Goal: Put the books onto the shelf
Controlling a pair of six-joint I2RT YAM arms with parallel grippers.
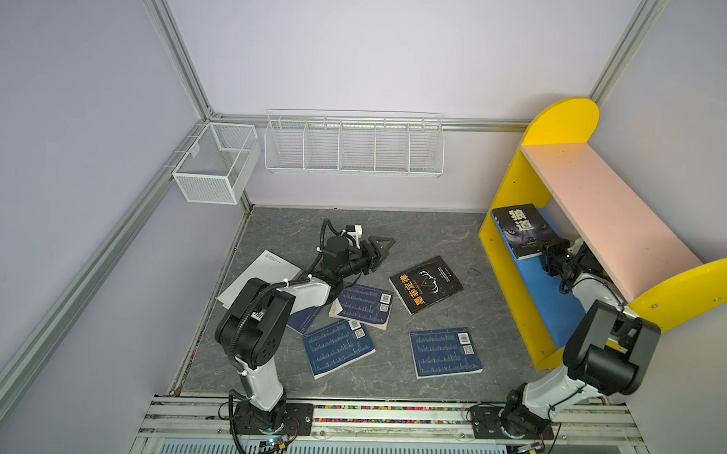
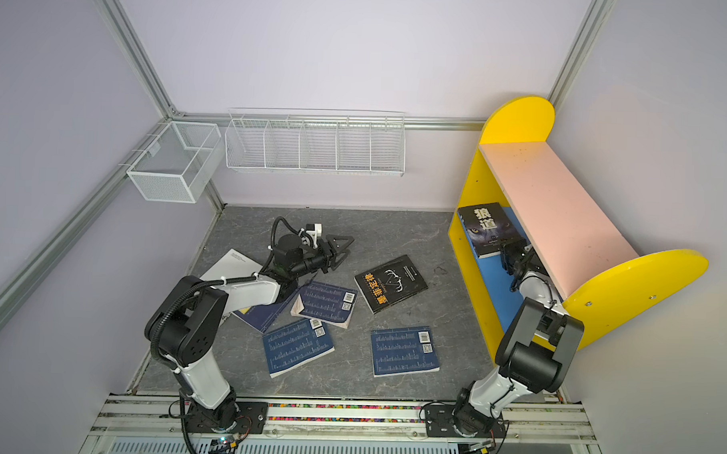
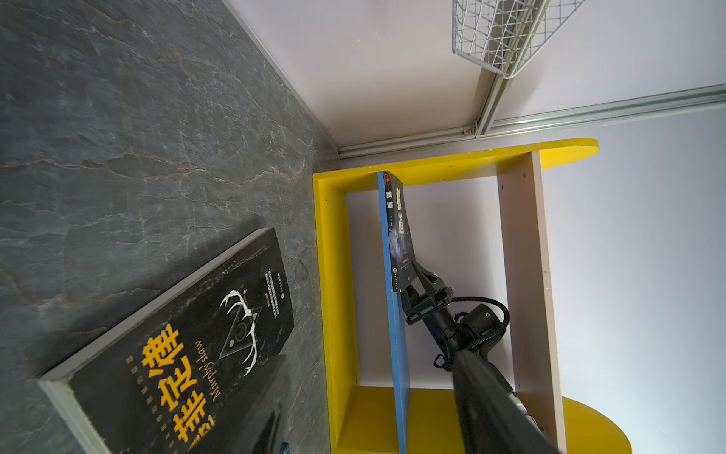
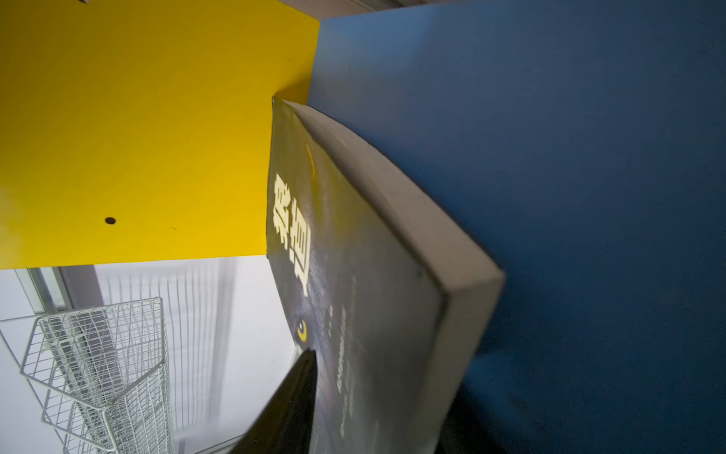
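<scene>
i am laying the thick black wolf-eyed paperback on the blue lower board of the yellow-sided shelf; right claw is straddling its raised corner, grip uncertain; left claw is hanging released. stiff, hefty: i am judging edge pinches safest.

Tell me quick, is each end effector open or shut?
Left end effector: open, empty.
Right end effector: at the wolf book, cannot tell.

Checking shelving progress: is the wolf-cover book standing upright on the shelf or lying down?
Lying down. The wolf-cover book rests cover-up on the blue lower board, title facing the top views. Whether it lies fully flat: cannot tell.
</scene>
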